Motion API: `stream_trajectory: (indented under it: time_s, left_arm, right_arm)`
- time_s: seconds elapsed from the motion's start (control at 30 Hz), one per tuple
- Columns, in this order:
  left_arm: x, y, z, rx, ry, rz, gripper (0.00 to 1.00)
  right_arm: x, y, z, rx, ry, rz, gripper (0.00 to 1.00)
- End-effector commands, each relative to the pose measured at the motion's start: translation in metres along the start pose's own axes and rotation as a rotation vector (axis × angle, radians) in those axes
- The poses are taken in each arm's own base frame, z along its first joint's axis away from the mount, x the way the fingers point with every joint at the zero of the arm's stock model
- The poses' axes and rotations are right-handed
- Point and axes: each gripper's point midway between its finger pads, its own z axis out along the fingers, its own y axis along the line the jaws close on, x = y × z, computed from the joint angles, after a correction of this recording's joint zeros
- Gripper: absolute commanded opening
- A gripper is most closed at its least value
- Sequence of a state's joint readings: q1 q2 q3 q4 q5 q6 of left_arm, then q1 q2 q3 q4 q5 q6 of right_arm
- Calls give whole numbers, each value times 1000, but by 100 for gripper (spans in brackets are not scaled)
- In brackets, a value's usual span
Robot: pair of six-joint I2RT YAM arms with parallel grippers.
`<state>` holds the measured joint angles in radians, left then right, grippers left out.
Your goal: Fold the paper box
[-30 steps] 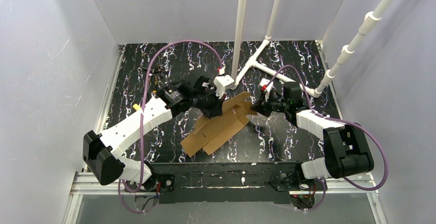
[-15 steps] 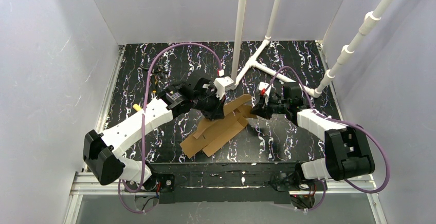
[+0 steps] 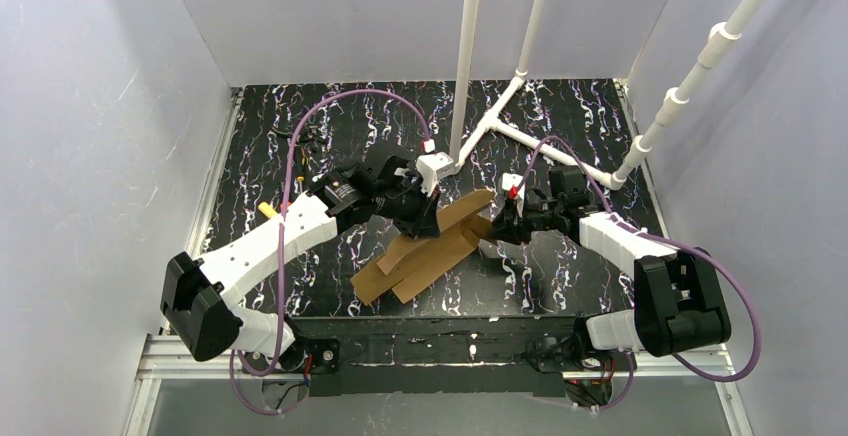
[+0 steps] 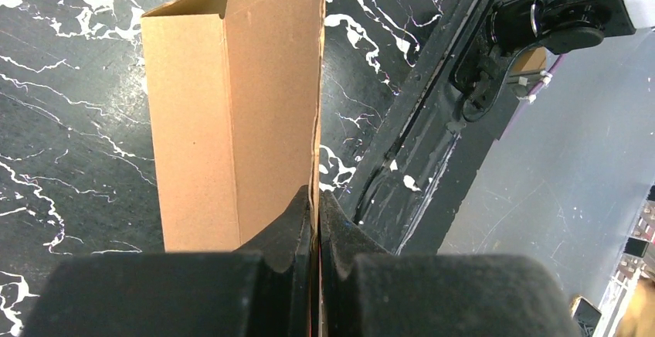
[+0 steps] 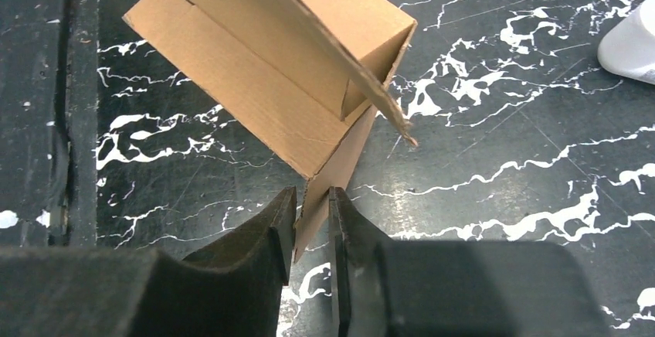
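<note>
The paper box (image 3: 430, 248) is plain brown cardboard, partly folded, lying slantwise on the black marbled table (image 3: 300, 146). My left gripper (image 3: 425, 220) is shut on the top edge of an upright panel; in the left wrist view that panel (image 4: 266, 97) runs straight out from between the fingertips of the left gripper (image 4: 317, 199). My right gripper (image 3: 497, 224) is at the box's right end. In the right wrist view the right gripper (image 5: 312, 199) stands slightly open, with a narrow end flap (image 5: 334, 168) loose between the fingers. The box body (image 5: 255, 82) lies beyond it.
White pipes (image 3: 466, 56) rise from the table's back centre, and a branch (image 3: 530, 141) runs along the surface behind my right arm. A white pipe foot (image 5: 629, 47) shows at the right wrist view's edge. The table's dark front rail (image 4: 432, 136) runs beside the box.
My right gripper's jaws have parted from a tight grip on the end flap. The left gripper has stayed at about the same height and turned only a little, and the box looks much the same from above.
</note>
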<state>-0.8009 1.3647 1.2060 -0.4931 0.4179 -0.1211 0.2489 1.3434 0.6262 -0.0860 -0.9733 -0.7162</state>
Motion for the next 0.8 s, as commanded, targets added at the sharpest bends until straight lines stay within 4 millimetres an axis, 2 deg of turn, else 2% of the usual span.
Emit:
stream_trajectory:
  time_s: [0.0, 0.1, 0.17, 0.33, 0.37, 0.4, 0.47, 0.57, 0.63, 0.67, 0.77]
  left_arm:
    - [0, -5, -4, 16, -18, -4, 0]
    - [1, -5, -5, 16, -14, -6, 0]
    - [3, -4, -5, 12, -7, -8, 0]
    - [6, -3, -4, 9, 2, -9, 0]
    - [6, 0, -5, -6, 1, -8, 0]
    - [7, 8, -5, -40, 7, -9, 0]
    - [6, 18, -7, -92, 12, -7, 0]
    - [-2, 34, -17, -171, -9, 24, 0]
    - [-8, 43, -25, -216, -12, 64, 0]
    - [-14, 46, -30, -237, -15, 78, 0]
    - [-28, 57, -44, -303, -13, 172, 0]
  right_arm:
    - [-5, 14, 1, -75, -25, 1, 31]
    - [-6, 19, 0, -116, -22, 4, 37]
    - [-3, 26, -4, -161, -19, 14, 45]
    - [3, 26, -36, -224, -82, 80, 53]
    - [0, 28, -46, -245, -80, 78, 59]
    - [-8, 39, -58, -301, -87, 97, 66]
    - [-12, 33, -61, -305, -57, 155, 67]
    - [-19, 30, -65, -290, -39, 121, 70]
    - [-27, 21, -66, -255, -36, 134, 69]
    - [-31, 8, -67, -214, -13, 169, 68]
    - [-28, -46, -68, 27, 68, 258, 66]
